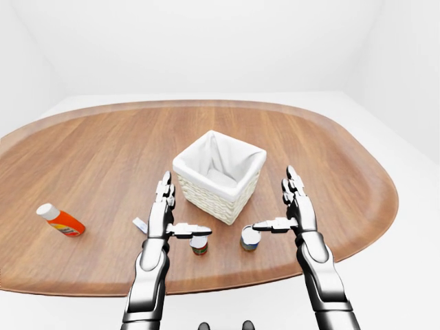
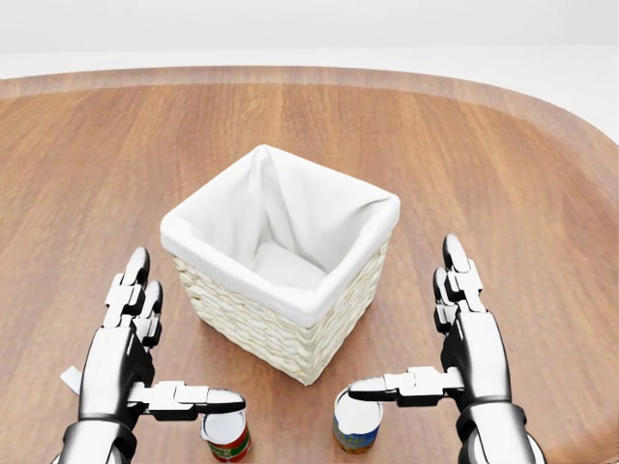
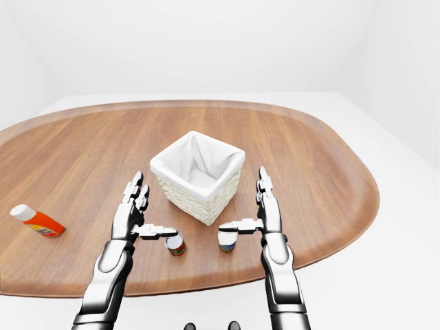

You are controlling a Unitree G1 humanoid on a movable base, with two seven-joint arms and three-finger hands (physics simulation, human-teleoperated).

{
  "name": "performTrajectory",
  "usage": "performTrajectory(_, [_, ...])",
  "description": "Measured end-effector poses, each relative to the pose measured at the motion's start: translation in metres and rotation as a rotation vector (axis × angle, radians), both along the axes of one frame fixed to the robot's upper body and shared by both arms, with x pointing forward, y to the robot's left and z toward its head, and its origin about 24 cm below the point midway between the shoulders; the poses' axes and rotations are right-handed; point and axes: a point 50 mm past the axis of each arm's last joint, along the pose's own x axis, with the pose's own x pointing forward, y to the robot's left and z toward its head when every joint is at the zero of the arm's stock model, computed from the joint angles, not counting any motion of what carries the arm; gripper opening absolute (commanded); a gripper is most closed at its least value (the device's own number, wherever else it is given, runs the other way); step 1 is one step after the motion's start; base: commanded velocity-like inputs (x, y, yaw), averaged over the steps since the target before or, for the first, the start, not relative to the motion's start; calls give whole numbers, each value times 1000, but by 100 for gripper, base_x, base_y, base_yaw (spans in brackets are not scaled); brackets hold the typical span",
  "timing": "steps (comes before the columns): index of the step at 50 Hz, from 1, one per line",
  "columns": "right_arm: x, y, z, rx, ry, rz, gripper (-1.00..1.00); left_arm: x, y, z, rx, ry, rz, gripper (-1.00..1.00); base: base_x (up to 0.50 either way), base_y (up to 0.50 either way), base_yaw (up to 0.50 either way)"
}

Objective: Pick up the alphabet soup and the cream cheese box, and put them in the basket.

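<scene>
A woven basket (image 2: 232, 275) with a white liner stands on the wooden table, empty. Below it in the head view are two upright cans, one red-labelled (image 2: 225, 435) and one blue-and-yellow (image 2: 357, 422); I cannot tell which is the alphabet soup. The small white-and-blue cream cheese box (image 1: 140, 225) lies left of my left hand, mostly hidden by it in the head view. My left hand (image 2: 184, 338) is open, thumb tip over the red can. My right hand (image 2: 406, 324) is open, thumb above the blue-and-yellow can. Neither holds anything.
An orange bottle with a white cap (image 1: 62, 220) lies far left on the table (image 1: 103, 144). The table's near edge (image 1: 227, 283) curves just below the cans. White floor and walls surround the table.
</scene>
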Motion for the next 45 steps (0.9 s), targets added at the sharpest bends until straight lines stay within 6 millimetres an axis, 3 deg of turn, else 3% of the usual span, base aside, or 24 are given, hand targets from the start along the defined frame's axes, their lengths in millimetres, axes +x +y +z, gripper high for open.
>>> performTrajectory(18, [-3, -1, 0, -48, 14, -8, 100, 0, 0, 0, 1, 0, -2, 100, 0, 0, 0])
performTrajectory(31, [-6, 0, 0, -105, -2, -9, 100, -1, -1, 0, -2, 0, -6, 100, 9, 46, 0])
performTrajectory(45, [-6, -3, 4, -83, -1, -19, 100, -1, 0, 0, 2, 0, -8, 100, 4, 0, 0])
